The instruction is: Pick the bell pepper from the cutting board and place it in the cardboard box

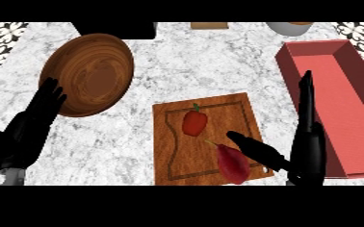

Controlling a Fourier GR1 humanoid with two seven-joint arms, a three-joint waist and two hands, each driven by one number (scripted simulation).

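A red bell pepper (pixel 194 122) with a green stem lies near the middle of the wooden cutting board (pixel 235 110). My right hand (pixel 307 144) is open beside the board's right edge, fingers straight and pointing away, thumb (pixel 256 149) stretched left over the board. The thumb tip is a short way right of and below the pepper, not touching it. The reddish box (pixel 323 57) stands along the right edge, just beyond the right hand. My left hand (pixel 28 125) rests open at the lower left, far from the board.
A dark red pear lies on the board's lower right corner under my thumb. A wooden bowl-like plate (pixel 89 72) sits at the upper left, next to the left hand's fingertips. A black object (pixel 117 29), a small wooden item (pixel 209 25) and a white pot (pixel 290 27) line the far edge.
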